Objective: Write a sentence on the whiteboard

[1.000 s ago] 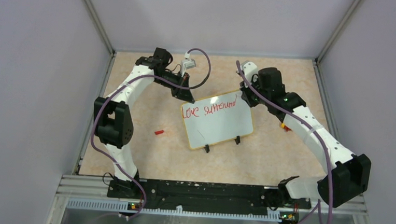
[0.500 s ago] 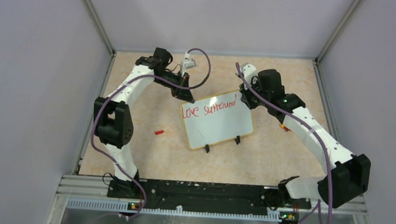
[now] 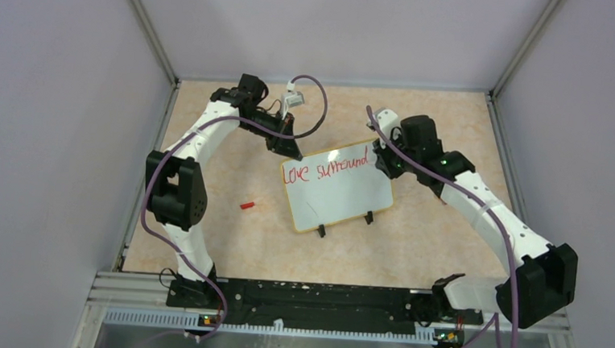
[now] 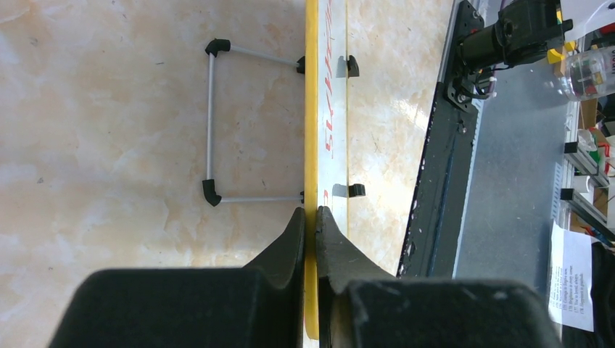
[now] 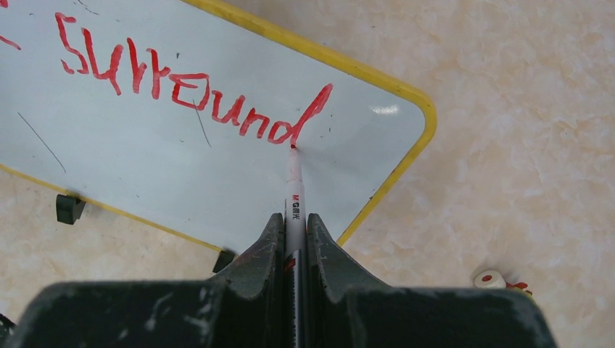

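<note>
writing has advanced: over the last second the right arm drew its wrist outward and nearer, while the left arm kept its place. the right hand (image 5: pixel 293 222) is clamped on a slim white marker (image 5: pixel 294 190), whose red tip touches the foot of the tall stroke of the "d" in the sentence (image 5: pixel 181 93). the line reads "love surround", with clear board beyond it, so the sentence is judged unfinished. the left hand (image 4: pixel 310 214) is pinched shut on the yellow rim of the whiteboard (image 3: pixel 351 199), steadying it. the board stands propped at the middle of the table (image 3: pixel 227 242), between the two hands. its face is glossy white and faintly scratched, with rounded corners, black clip feet (image 4: pixel 353 66) and a thin wire prop (image 4: pixel 210 130) behind. the table surface is mottled beige, stone-like. a small red piece (image 3: pixel 247 205) lies well apart to the left.
</note>
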`<state>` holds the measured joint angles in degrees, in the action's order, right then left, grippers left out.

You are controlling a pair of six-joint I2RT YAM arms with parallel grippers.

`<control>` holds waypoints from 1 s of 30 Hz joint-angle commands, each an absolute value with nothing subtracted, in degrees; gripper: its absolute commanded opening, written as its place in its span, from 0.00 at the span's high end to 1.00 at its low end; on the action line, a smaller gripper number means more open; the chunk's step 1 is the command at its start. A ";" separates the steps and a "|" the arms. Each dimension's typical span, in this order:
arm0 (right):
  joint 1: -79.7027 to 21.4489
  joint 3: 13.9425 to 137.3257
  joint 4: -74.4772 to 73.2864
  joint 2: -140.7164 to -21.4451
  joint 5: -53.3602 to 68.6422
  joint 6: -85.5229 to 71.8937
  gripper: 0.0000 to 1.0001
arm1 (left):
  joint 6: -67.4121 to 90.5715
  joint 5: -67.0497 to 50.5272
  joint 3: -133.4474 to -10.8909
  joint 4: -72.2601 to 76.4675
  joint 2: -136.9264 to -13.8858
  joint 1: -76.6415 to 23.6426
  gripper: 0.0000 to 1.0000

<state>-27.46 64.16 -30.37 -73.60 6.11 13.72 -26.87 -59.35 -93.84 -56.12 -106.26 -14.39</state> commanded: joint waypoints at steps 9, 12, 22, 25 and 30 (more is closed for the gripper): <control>-26.80 68.68 -35.07 -69.73 7.88 13.55 1.00 | -27.62 -58.26 -92.77 -55.93 -105.03 -15.78 0.97; -26.61 68.08 -34.26 -69.32 8.70 12.67 1.00 | -27.76 -58.33 -92.56 -56.00 -104.82 -15.98 0.97; -22.93 65.82 -30.56 -69.45 14.68 9.81 1.00 | -27.62 -58.09 -91.99 -55.89 -104.59 -16.39 1.00; -22.72 65.61 -29.55 -69.61 14.38 9.37 1.00 | -27.50 -58.07 -92.11 -55.74 -104.68 -16.44 1.00; -22.68 65.73 -28.67 -70.23 12.41 9.61 1.00 | -27.50 -57.92 -91.99 -55.76 -104.50 -16.59 1.00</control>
